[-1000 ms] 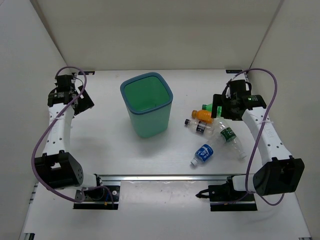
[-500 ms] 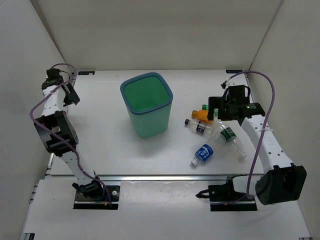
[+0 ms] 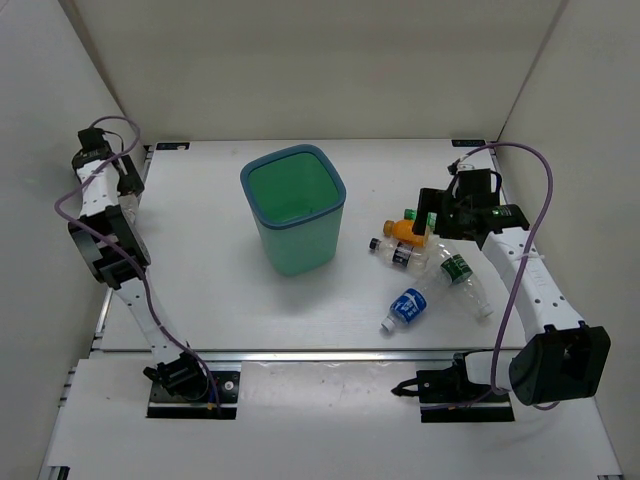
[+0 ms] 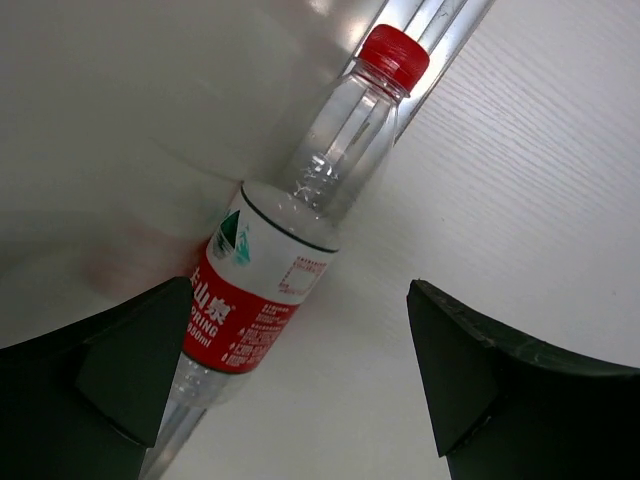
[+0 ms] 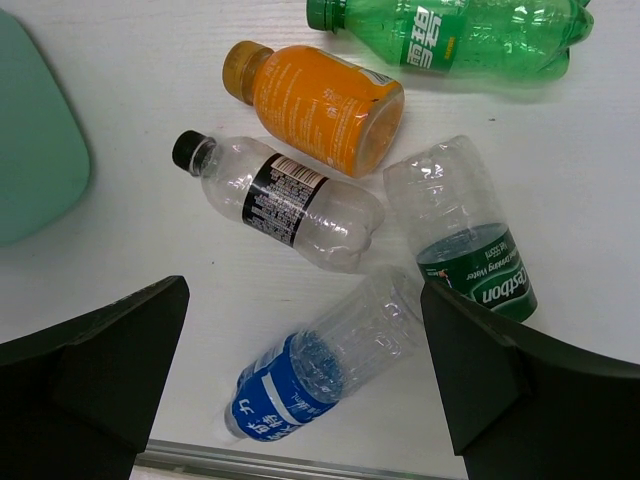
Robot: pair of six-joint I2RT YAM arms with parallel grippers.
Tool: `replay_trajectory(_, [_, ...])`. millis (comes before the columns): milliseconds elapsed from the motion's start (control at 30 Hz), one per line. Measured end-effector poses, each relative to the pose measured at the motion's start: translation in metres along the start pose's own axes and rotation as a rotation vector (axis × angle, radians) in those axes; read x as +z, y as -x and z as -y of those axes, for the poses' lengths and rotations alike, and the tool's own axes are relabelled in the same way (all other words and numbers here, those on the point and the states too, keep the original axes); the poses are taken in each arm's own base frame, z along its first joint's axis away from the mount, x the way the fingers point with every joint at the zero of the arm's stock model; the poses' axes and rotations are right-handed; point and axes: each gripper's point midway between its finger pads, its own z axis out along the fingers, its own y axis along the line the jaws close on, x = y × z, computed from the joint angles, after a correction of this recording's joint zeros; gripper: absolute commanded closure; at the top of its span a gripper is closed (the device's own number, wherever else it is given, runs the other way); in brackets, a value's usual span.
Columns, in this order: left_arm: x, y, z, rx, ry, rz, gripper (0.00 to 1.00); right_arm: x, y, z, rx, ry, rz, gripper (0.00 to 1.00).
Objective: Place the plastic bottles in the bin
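Observation:
The teal bin (image 3: 293, 208) stands upright at mid-table; its corner shows in the right wrist view (image 5: 35, 130). Right of it lie the orange bottle (image 3: 405, 229) (image 5: 320, 105), the green bottle (image 3: 415, 214) (image 5: 470, 35), and clear ones with a dark label (image 3: 395, 252) (image 5: 280, 200), a green label (image 3: 460, 272) (image 5: 465, 245) and a blue label (image 3: 405, 307) (image 5: 320, 370). My right gripper (image 3: 432, 215) (image 5: 300, 340) hangs open and empty above them. My left gripper (image 3: 126, 180) (image 4: 300, 390) is open beside a clear red-labelled bottle (image 4: 270, 260) lying along the left wall.
White walls enclose the table on the left, back and right. A metal rail (image 3: 330, 355) runs along the near edge between the arm bases. The red-labelled bottle lies in the groove where table meets wall, its red cap (image 4: 393, 55) pointing away.
My left arm has swung from over the table's left part back to the left wall. My right gripper has shifted slightly left over the bottles. The bottles have not moved.

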Motion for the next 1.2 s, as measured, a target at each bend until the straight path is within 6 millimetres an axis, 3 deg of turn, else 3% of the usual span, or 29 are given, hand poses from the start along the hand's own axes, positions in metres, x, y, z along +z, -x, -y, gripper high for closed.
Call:
replay_trajectory(133, [0.026,-0.012,0.001,0.016,-0.001,-0.048,0.01,0.0,0.0,-0.001,0.023,0.001,0.001,0.01])
replay_trajectory(300, [0.044,-0.034,0.001,0.034,0.018,-0.115,0.01,0.003,0.0,-0.002,0.049,-0.001,-0.005,0.01])
replay_trajectory(667, [0.054,-0.051,-0.026,0.061,0.238,-0.15,0.02,0.01,-0.003,0.0,0.105,-0.014,-0.026,0.01])
replay_trajectory(867, [0.061,-0.06,-0.029,0.07,0.311,-0.175,0.01,0.011,0.0,0.004,0.137,-0.032,-0.015,0.02])
replay_trajectory(967, [0.062,-0.059,-0.028,0.074,0.311,-0.185,0.26,0.011,0.001,0.006,0.152,-0.041,-0.011,0.02])
replay_trajectory(1100, [0.063,-0.06,-0.026,0.108,0.313,-0.197,0.49,0.011,0.001,0.008,0.162,-0.054,-0.008,0.02])
replay_trajectory(1200, [0.062,-0.059,-0.026,0.129,0.322,-0.197,0.77,0.01,0.002,0.007,0.172,-0.057,-0.003,0.02])
